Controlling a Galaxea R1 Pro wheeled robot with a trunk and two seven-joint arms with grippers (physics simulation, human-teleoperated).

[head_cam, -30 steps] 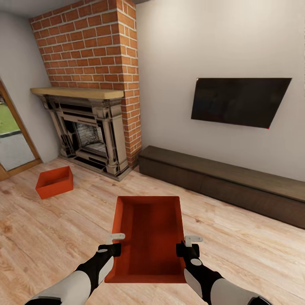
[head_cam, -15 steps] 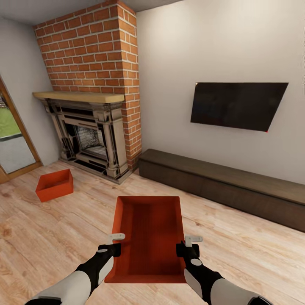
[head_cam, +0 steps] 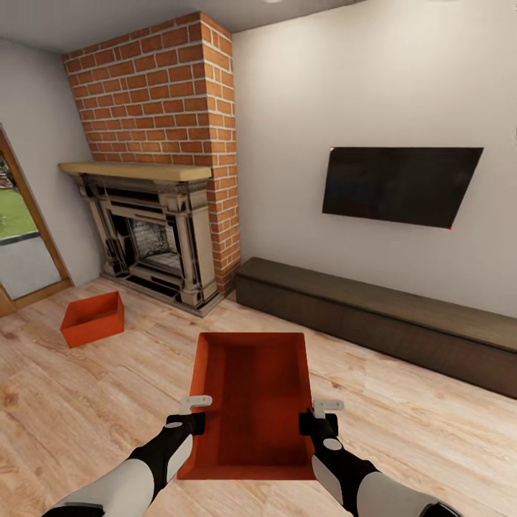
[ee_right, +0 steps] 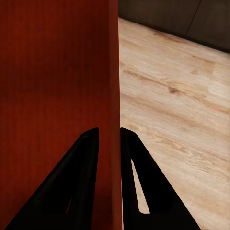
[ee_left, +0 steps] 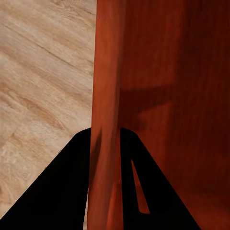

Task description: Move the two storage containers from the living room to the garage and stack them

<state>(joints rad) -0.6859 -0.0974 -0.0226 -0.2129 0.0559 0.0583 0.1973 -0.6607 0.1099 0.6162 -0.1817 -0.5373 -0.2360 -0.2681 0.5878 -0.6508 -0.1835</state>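
- The whole head view has slid downward over the last second: brick chimney [head_cam: 165, 108], fireplace [head_cam: 151, 240], wall-mounted TV [head_cam: 398, 185] and low bench [head_cam: 388, 316] all sit lower, with a strip of ceiling now showing. That is the camera tilting or the robot backing off, not the room's things moving.
- The held storage container [head_cam: 251, 402] keeps its place between the arms, so I judge the carry toward the garage is barely under way, still over the living room's wood plank floor [head_cam: 431, 431].
- The second container [head_cam: 93, 318] rests on the planks near the fireplace, well apart from the robot, yet to be fetched.
- Both arms reach forward, level and parallel.
- The left gripper [head_cam: 195, 404] pinches the bin's left wall; the right gripper [head_cam: 327, 408] pinches its right wall, a finger on either face.
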